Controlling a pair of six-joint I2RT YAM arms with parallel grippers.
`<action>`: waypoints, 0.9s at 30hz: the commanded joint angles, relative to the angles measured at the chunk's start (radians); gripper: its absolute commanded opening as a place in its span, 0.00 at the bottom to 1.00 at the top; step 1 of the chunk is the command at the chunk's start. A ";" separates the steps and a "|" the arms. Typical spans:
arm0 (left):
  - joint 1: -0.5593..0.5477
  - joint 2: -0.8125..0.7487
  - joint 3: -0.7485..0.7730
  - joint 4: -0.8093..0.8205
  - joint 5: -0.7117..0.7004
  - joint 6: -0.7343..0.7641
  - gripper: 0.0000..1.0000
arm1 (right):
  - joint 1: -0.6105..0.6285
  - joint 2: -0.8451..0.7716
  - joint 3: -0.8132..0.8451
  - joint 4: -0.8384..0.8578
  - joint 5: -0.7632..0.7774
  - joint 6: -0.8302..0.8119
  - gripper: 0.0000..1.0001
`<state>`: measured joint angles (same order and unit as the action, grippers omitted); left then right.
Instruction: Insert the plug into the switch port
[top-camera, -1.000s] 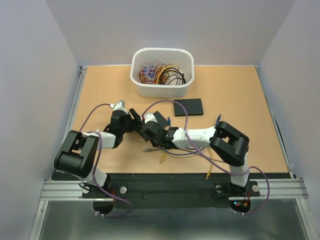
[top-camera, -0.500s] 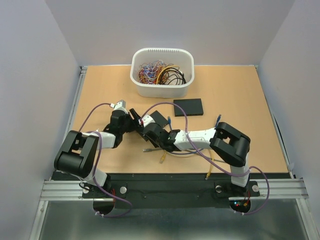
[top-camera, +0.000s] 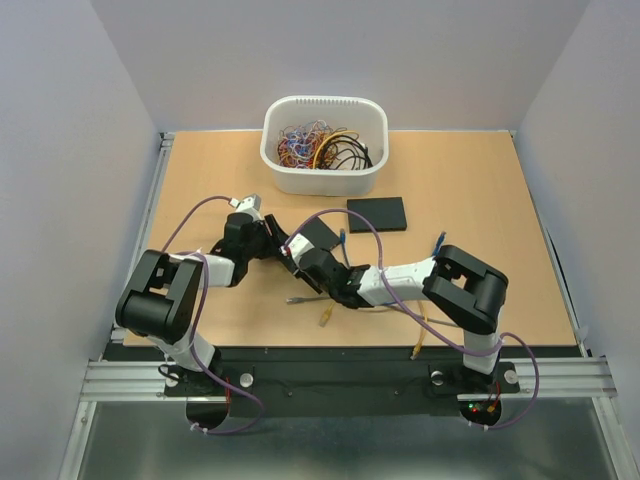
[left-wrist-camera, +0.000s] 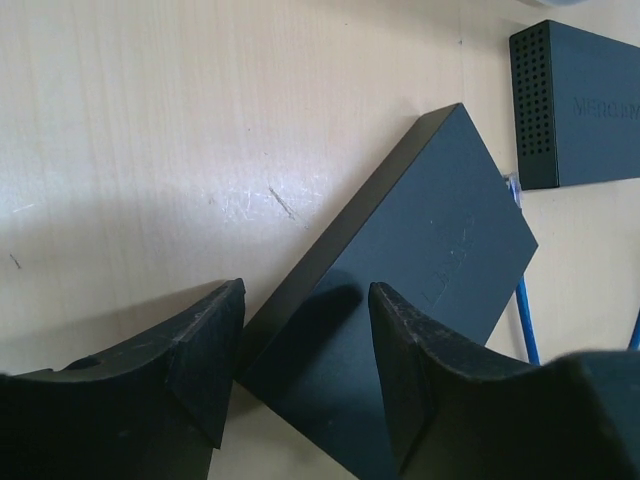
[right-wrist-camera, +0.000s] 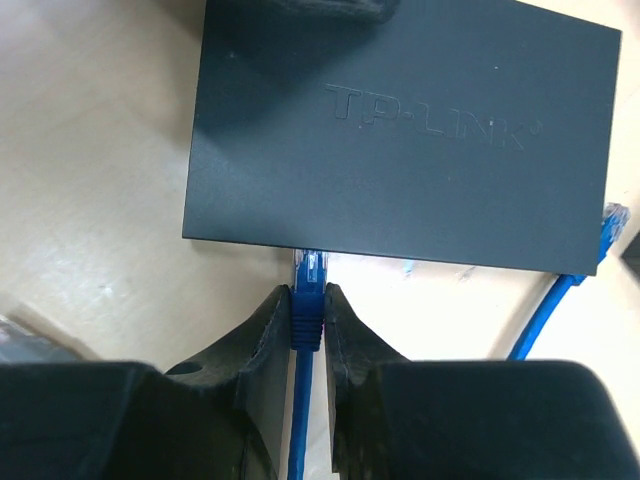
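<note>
- While my right arm reaches low across the table (top-camera: 480, 200), its pincer (right-wrist-camera: 308, 312) is clamped on a blue connector (right-wrist-camera: 308, 274), whose tip meets the switch (right-wrist-camera: 400, 130) edge.
- My left pincer (left-wrist-camera: 305, 345) stands apart, straddling that switch's corner.
- A second switch (left-wrist-camera: 580, 100) lies just beyond.
- The plug (top-camera: 325, 318) is held in my right pincer, its long axis running roughly front to back.

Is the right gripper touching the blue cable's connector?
Touching. The right wrist view shows the right gripper pinching the blue cable's connector between both fingers.
</note>
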<state>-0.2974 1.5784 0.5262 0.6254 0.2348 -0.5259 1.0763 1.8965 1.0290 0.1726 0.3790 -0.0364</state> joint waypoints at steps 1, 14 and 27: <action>-0.014 0.009 0.024 -0.004 0.144 0.027 0.61 | -0.012 -0.030 -0.023 0.152 -0.020 -0.088 0.01; -0.140 -0.006 -0.025 0.017 0.235 0.069 0.51 | -0.032 0.009 0.077 0.189 -0.324 -0.246 0.00; -0.238 -0.005 -0.092 0.023 0.242 0.046 0.48 | -0.116 0.055 0.121 0.261 -0.485 -0.292 0.00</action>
<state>-0.3706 1.5791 0.4820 0.7238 0.1574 -0.3939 0.9802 1.9007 1.0721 0.1051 0.1528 -0.3004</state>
